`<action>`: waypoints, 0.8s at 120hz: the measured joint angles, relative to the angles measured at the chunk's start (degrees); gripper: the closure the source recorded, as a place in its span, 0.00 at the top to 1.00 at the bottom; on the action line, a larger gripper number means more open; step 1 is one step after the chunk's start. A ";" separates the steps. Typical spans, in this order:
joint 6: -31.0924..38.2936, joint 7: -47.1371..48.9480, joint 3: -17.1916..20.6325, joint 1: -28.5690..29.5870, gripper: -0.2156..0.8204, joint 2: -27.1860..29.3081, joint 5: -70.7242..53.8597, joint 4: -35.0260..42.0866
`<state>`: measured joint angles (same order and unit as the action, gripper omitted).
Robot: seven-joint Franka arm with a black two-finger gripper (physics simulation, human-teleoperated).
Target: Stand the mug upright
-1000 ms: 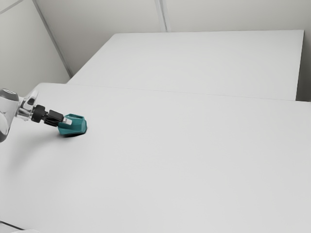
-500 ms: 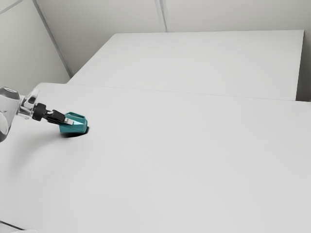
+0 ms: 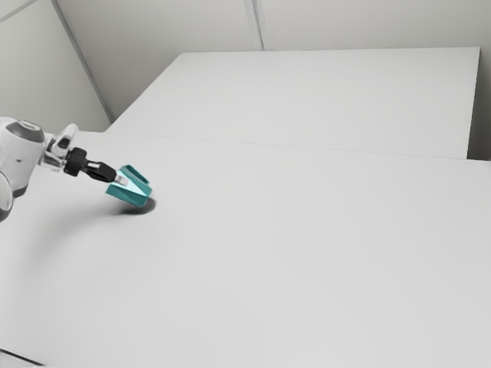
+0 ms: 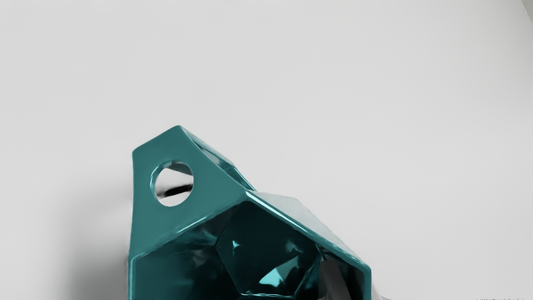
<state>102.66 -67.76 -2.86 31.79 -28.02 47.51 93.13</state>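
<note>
The teal faceted mug [image 3: 133, 192] is tilted in the exterior view, its lower end over a dark shadow on the table. My gripper [image 3: 121, 181] reaches it from the exterior view's left and is shut on its wall. In the wrist view the mug [image 4: 216, 216] turns its open mouth toward the camera, with the handle and its round hole standing out at one side. One finger of the gripper [image 4: 363, 291] is inside the mouth, and a bit of the other shows outside the wall.
A wide white table [image 3: 291, 253] stretches under the arm. Behind it stands another white surface [image 3: 322, 100], with pale walls farther back. A dark line lies at the exterior view's lower left corner.
The arm has moved up and toward the exterior view's right, carrying the mug along. The mug has become more tilted, and its shadow has moved the same way.
</note>
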 joint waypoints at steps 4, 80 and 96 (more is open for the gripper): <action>0.20 0.22 0.06 -0.70 0.05 0.85 -1.05 0.11; 3.82 15.07 0.13 -14.83 0.05 17.35 -27.16 8.30; 4.74 19.17 0.13 -17.79 0.05 20.19 -31.07 10.67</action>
<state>107.40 -48.59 -2.73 14.00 -7.83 16.44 103.79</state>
